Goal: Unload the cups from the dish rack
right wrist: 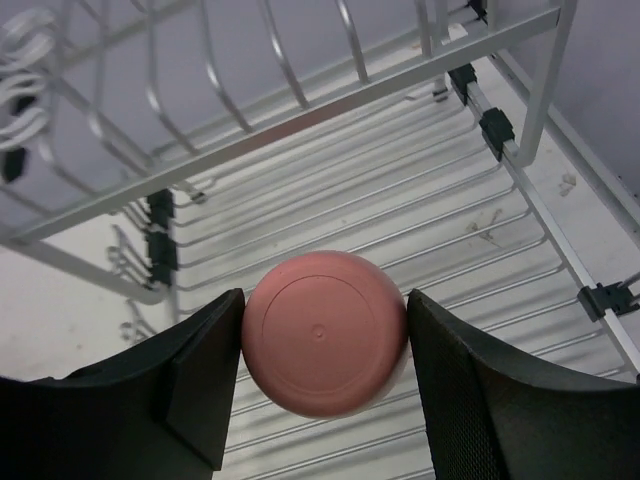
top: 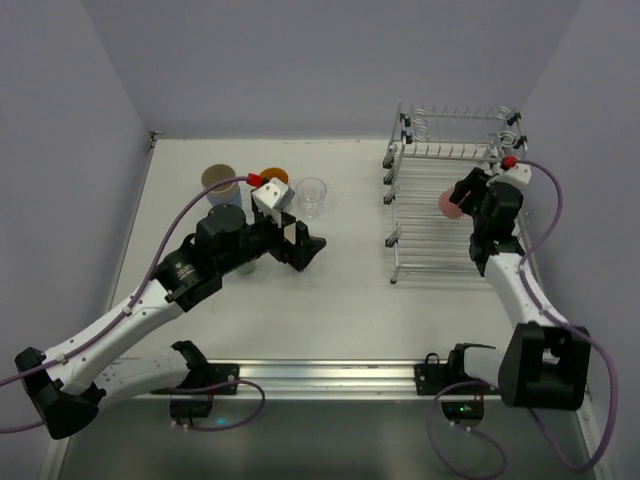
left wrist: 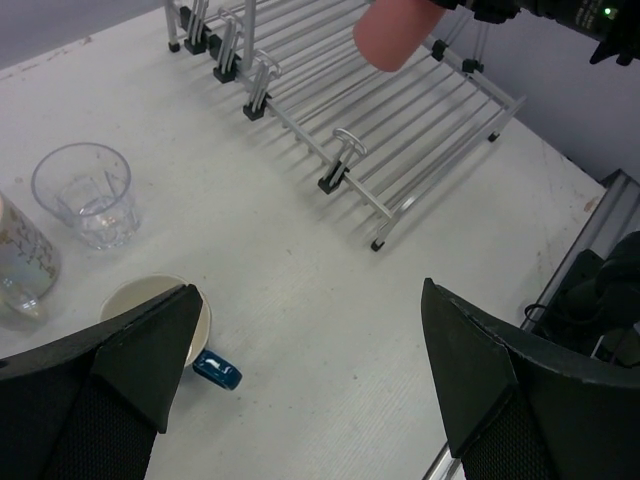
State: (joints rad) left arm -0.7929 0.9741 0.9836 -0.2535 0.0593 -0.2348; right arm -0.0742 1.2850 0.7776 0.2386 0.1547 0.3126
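A pink cup [right wrist: 322, 335] is held in the air above the lower tier of the silver wire dish rack [right wrist: 470, 190]. My right gripper [right wrist: 322, 345] is shut on it, a black finger pressed to each side of the cup. From above, the pink cup [top: 449, 205] shows near the middle of the rack's [top: 430, 245] width with the right gripper [top: 462, 200] over it. My left gripper [left wrist: 310, 380] hangs open above bare table, nothing between its fingers, left of the rack [left wrist: 400, 150]. On the table near it stand a clear glass [left wrist: 85, 195] and a dark-blue mug [left wrist: 160, 300].
At the back left of the table stand a tumbler [top: 220, 182], an orange-inside glass mug [top: 273, 178] and the clear glass [top: 311, 196]. The rack's upper tier [top: 455, 125] carries a coiled wire holder. Walls close in the table on three sides.
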